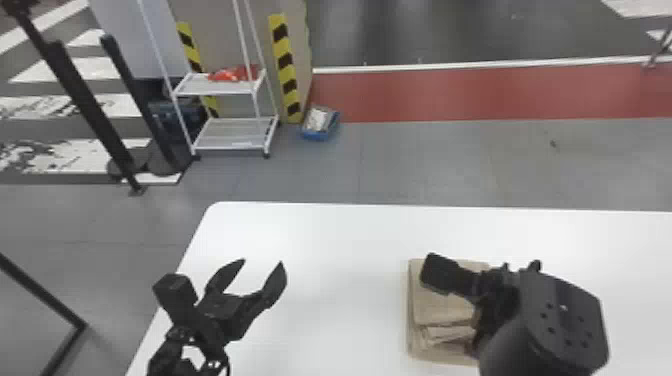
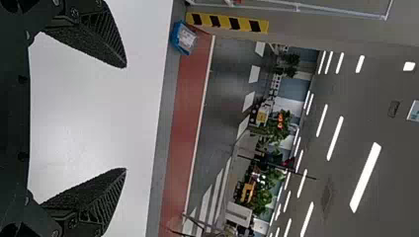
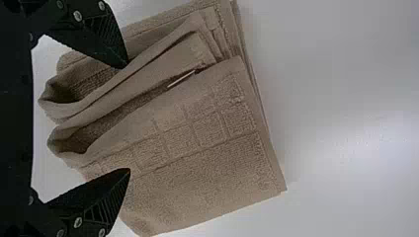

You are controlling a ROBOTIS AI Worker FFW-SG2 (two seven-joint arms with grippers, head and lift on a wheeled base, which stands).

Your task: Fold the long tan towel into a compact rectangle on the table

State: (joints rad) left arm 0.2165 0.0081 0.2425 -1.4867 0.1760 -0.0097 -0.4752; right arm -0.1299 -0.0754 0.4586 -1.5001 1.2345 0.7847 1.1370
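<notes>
Left claw (image 1: 260, 276) parked above the bench (image 1: 310, 320), spread wide, nothing held. To its right, towel (image 1: 440, 305) lies on bench, folded in stacked layers, middle ones rucked. Right claw (image 3: 129, 117) over it, well open, gripping nothing. Step likely final tidying: pinch just the raised folds, draw them flat gently, spare the bottom layer.

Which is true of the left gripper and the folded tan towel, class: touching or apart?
Apart. The head view shows a broad stretch of white tabletop between the left gripper and the folded tan towel.
</notes>
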